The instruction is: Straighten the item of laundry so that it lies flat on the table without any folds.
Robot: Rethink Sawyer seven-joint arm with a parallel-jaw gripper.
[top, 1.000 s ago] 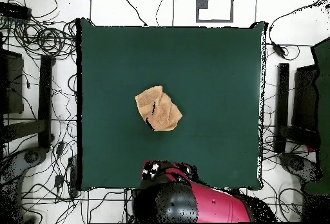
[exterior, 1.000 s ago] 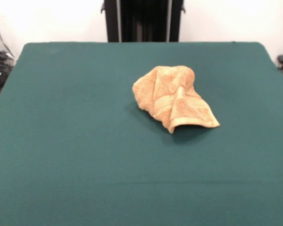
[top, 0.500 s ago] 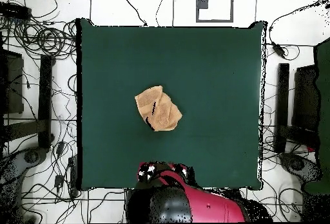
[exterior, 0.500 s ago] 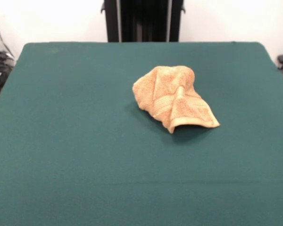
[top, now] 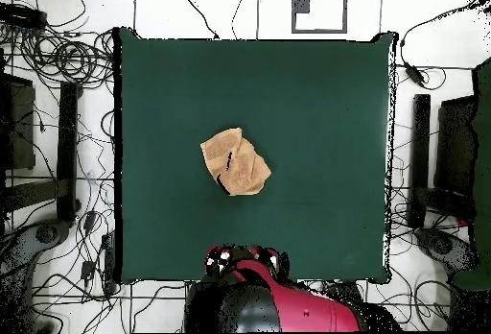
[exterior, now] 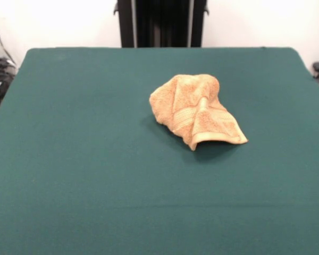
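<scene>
The item of laundry point(exterior: 195, 109) point(top: 234, 161) sits bunched near the middle of the table point(exterior: 85, 159) point(top: 316, 109), an orange-tan terry heap with a woven band; in your front view its long axis slants from the rounded lump at upper left down to a lifted corner at lower right. Your arm point(top: 273, 303) is drawn back over the table's robot-side edge. The gripper point(top: 243, 259) shows only from overhead, and you cannot tell how its jaws stand.

We see the hand towel point(exterior: 195, 110) lying crumpled on the bench point(exterior: 85, 159), a little right of its middle in the front view. In the overhead view the towel point(top: 234, 161) sits near the bench's point(top: 316, 109) centre, with the robot arm point(top: 273, 306) at the bottom edge, well apart from it.
</scene>
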